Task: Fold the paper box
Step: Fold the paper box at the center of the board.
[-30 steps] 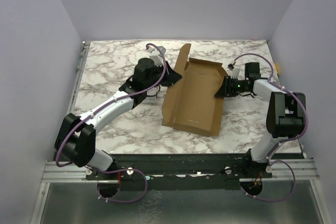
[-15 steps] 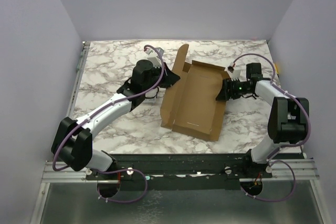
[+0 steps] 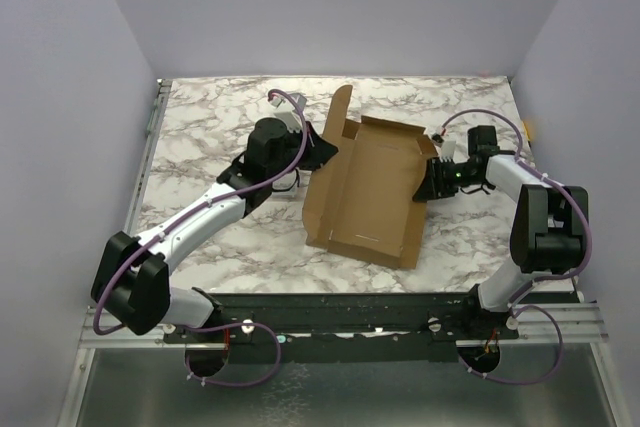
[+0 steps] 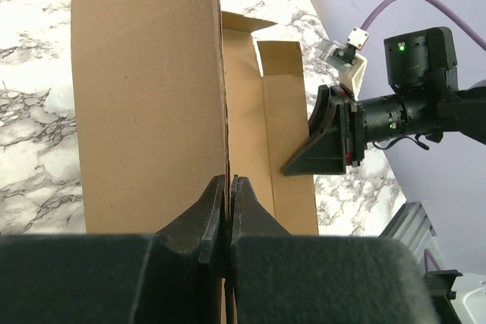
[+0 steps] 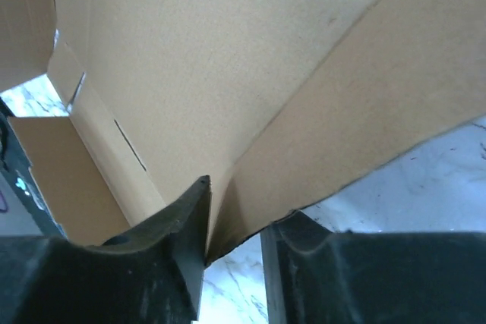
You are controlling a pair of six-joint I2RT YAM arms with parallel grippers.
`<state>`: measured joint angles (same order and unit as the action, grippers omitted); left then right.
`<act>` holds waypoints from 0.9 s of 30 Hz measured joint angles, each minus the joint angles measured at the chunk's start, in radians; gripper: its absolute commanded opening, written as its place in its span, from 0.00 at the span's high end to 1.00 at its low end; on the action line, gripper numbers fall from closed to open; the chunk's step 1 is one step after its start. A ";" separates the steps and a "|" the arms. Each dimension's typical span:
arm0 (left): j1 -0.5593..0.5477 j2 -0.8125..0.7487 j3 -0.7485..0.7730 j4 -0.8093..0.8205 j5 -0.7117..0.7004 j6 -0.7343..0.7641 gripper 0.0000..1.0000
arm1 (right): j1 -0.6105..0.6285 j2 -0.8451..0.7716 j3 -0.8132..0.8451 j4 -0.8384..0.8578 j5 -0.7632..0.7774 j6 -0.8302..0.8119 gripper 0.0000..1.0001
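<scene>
The paper box (image 3: 370,187) is a brown cardboard sheet lying partly folded on the middle of the marble table. Its left wall (image 4: 144,96) stands upright. My left gripper (image 3: 322,150) is shut on that wall's thin edge, and the left wrist view shows the jaws (image 4: 228,184) pinched on the cardboard. My right gripper (image 3: 428,182) is at the box's right side. In the right wrist view the right flap (image 5: 364,96) is creased upward, and the fold sits between the fingers of the right gripper (image 5: 243,214), touching both. The right gripper (image 4: 326,142) also shows beyond the box in the left wrist view.
The marble table (image 3: 200,127) is closed in by lilac walls on three sides. A metal rail (image 3: 340,322) with both arm bases runs along the near edge. Loose cables loop off both wrists.
The right gripper has slid slightly nearer along the box's right edge. The upright left wall leans a little further left and the box has turned slightly. The left arm's elbow has swung left.
</scene>
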<state>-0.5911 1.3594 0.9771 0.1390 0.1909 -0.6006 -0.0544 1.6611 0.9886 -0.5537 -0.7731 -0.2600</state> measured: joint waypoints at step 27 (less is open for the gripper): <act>0.000 -0.035 -0.048 0.031 -0.017 0.018 1.00 | -0.039 -0.005 0.037 -0.034 0.079 -0.121 0.25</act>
<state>-0.5907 1.3247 0.9295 0.1696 0.1738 -0.5831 -0.0933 1.6562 1.0260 -0.5880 -0.6945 -0.3813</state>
